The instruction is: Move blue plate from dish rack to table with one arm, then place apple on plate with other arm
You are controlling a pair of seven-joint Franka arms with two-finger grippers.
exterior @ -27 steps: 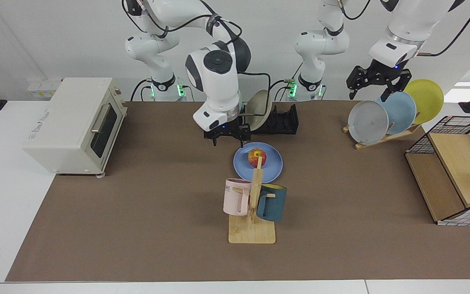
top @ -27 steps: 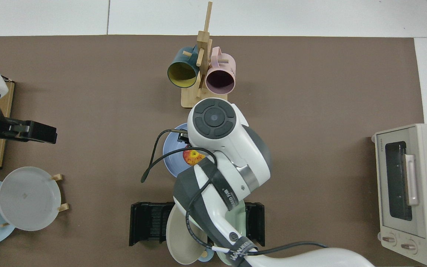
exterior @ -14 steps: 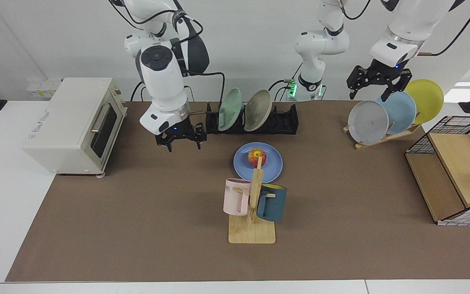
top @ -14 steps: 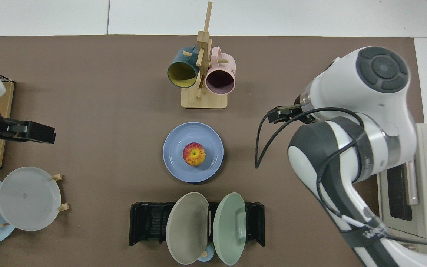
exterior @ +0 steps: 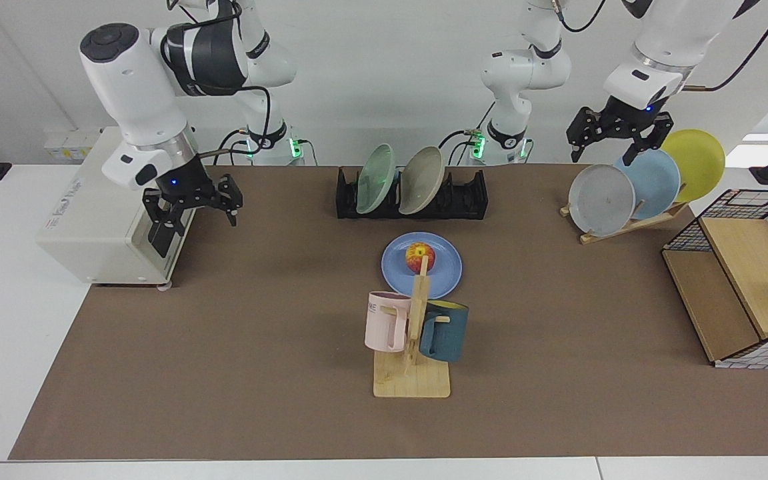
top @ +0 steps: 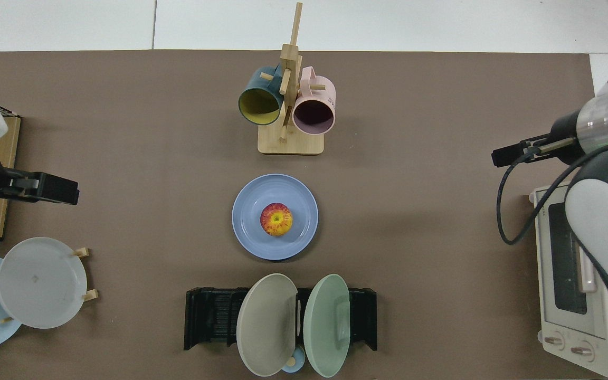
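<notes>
The blue plate (exterior: 447, 272) (top: 248, 211) lies flat on the brown mat of the table (exterior: 257, 347), just in front of the black dish rack (exterior: 467, 199) (top: 209, 316). The red and yellow apple (exterior: 419, 257) (top: 276, 219) rests at the plate's middle, with nothing touching it. My right gripper (exterior: 193, 217) (top: 510, 154) hangs open and empty beside the toaster oven's front, far from the plate. My left gripper (exterior: 614, 143) (top: 50, 190) hovers open and empty above the wooden plate rack, where that arm waits.
The dish rack holds a green plate (exterior: 374, 179) and a beige plate (exterior: 422, 180). A wooden mug stand (exterior: 412, 380) with a pink and a teal mug stands right before the blue plate. The toaster oven (exterior: 111, 207), the wooden rack with grey, sky-blue and yellow plates (exterior: 601, 199) and a wire-sided shelf (exterior: 737, 293) flank the mat.
My right arm rose from over the blue plate and swung away to the toaster oven side, its gripper empty. The apple stays on the plate. The left arm has not moved.
</notes>
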